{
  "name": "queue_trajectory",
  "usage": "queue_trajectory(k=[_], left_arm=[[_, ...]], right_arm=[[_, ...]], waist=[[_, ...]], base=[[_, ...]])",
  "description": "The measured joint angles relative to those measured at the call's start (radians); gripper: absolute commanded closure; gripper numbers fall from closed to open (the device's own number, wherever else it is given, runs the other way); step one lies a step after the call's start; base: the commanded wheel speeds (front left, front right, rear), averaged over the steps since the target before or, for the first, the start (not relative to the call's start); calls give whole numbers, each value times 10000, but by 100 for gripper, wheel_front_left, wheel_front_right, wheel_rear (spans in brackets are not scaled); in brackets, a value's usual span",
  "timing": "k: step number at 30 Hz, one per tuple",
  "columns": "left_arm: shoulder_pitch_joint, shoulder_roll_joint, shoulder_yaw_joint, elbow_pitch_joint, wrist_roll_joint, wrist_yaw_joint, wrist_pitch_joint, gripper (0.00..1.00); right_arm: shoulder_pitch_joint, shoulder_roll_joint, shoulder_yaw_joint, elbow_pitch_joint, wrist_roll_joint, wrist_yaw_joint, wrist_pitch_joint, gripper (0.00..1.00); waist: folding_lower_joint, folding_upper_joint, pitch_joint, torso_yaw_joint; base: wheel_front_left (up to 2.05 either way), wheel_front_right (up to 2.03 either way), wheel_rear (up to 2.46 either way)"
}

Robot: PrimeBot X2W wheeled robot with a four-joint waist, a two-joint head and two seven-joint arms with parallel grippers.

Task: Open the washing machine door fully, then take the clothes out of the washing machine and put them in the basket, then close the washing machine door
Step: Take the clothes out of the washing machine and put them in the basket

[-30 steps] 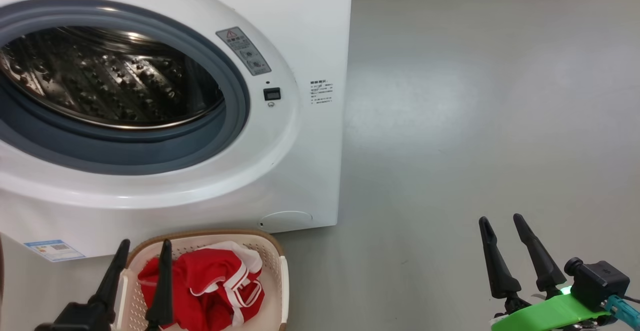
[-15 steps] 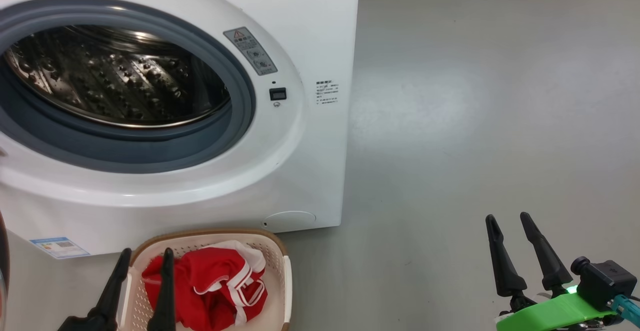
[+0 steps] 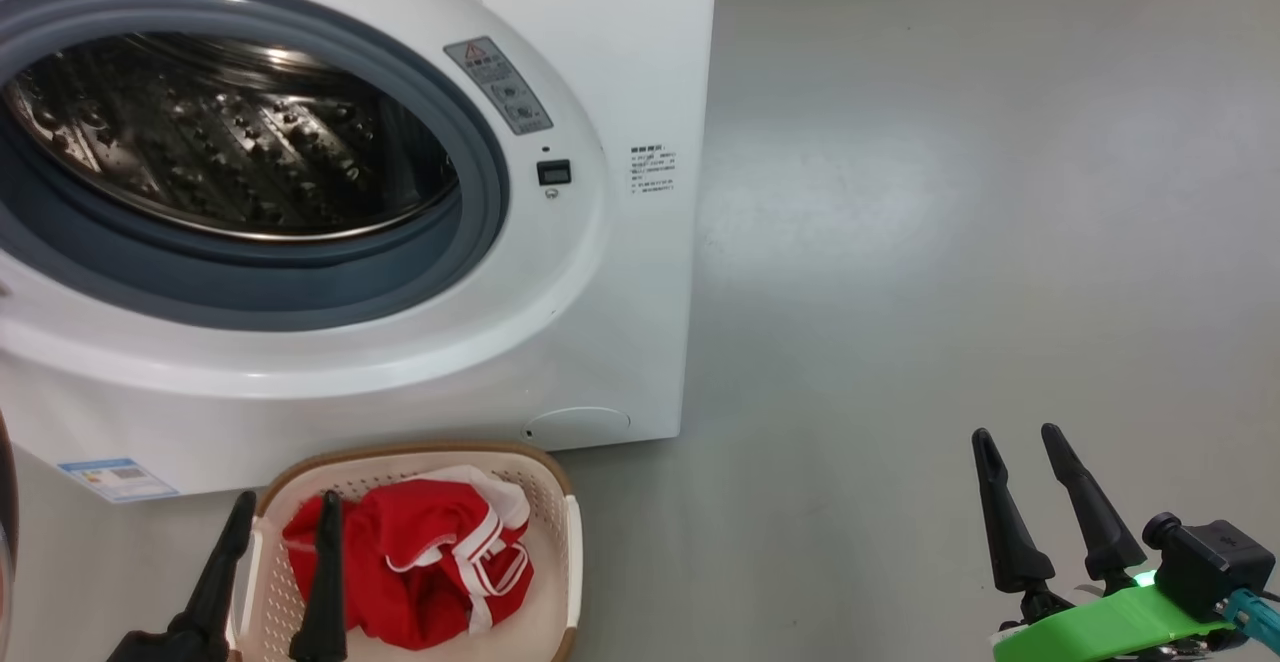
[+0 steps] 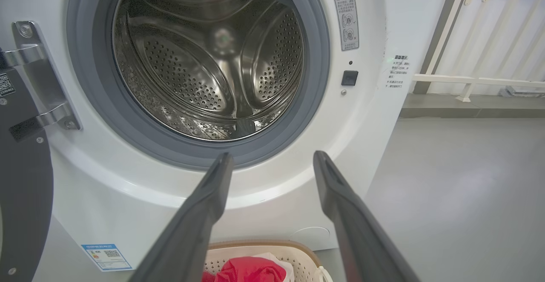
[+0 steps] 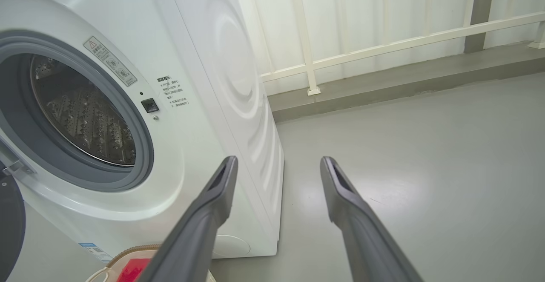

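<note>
The white washing machine (image 3: 620,322) stands at the left with its steel drum (image 4: 204,60) showing no clothes inside. The washing machine door (image 4: 21,197) is swung open at the far left, dark, hanging on its metal hinge (image 4: 38,82). On the floor before the machine sits the cream basket (image 3: 420,452), and the red clothes (image 3: 420,552) with white trim lie in it. My left gripper (image 3: 287,502) hovers over the basket's left side, open and empty, its fingers pointing at the drum opening (image 4: 273,156). My right gripper (image 3: 1016,434) is open and empty over bare floor at the lower right (image 5: 279,159).
Grey floor (image 3: 950,242) stretches to the right of the machine. A white railing (image 5: 383,43) on a low kerb runs behind it. A blue-and-white label (image 3: 115,479) is stuck low on the machine's front.
The head camera has shifted a little, so the machine and basket sit slightly higher in the picture. Both grippers remain open and have moved level.
</note>
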Motion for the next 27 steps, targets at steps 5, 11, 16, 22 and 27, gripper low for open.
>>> queue_trajectory(k=[5,11,16,22,27], left_arm=[[-3,-4,0,-17,0,0,0,0],[-3,-21,-52,-144,-27,0,0,0],[-2,-21,-63,-153,-27,0,0,0],[-2,-25,-42,-148,-27,0,0,0],[-2,-38,13,-111,-27,0,0,0]], right_arm=[[0,0,2,-10,0,0,0,0],[0,-21,2,-10,0,0,-2,0],[0,-31,10,-8,0,0,0,0],[0,-48,21,-2,0,0,0,0],[0,-73,46,10,0,0,0,0]], waist=[[0,0,16,20],[1,0,22,70],[0,0,-4,88],[1,0,-69,97],[1,0,-140,126]], base=[[-143,143,0],[-133,133,0],[-62,62,0],[-5,5,0],[0,0,0]])
